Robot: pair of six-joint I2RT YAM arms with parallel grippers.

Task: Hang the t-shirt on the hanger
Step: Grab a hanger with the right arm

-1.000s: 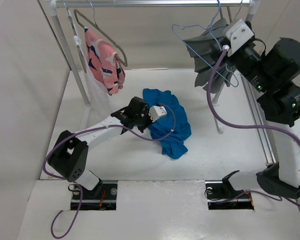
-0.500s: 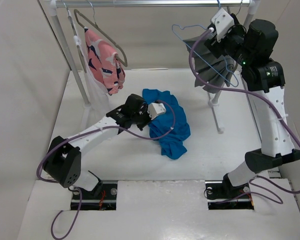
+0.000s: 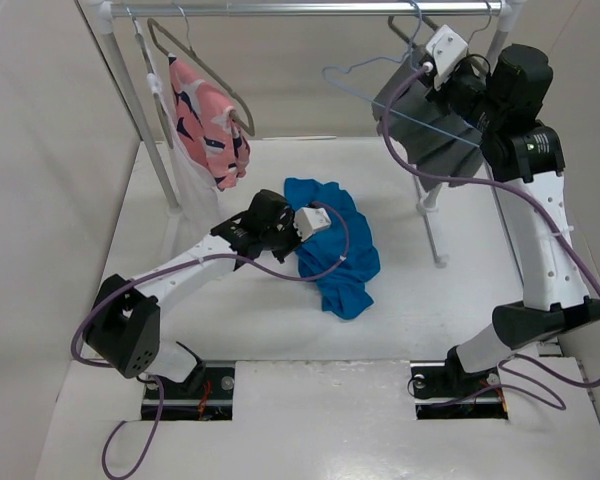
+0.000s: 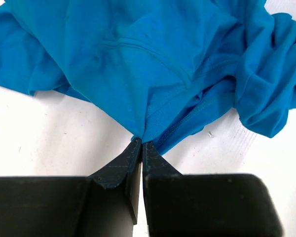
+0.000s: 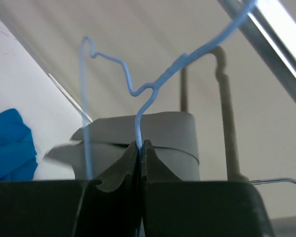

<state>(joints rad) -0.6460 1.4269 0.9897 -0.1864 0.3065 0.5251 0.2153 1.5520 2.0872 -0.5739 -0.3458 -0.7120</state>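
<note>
Left tool (image 4: 141, 143) pinching t-shirt (image 4: 138, 64) fold, right tool (image 5: 139, 144) clamped on hanger (image 5: 157, 85) wire, hook cut off.

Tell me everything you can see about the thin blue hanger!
The hanger is one thin light-blue wire that looks like coated metal. It is bent into a triangle frame with little kinks at the shoulders. No clothes are on it. It is up in the air and tilted, and its top wire runs up toward the rail. The right tool is shut on the wire. A grey garment hangs just behind it.
</note>
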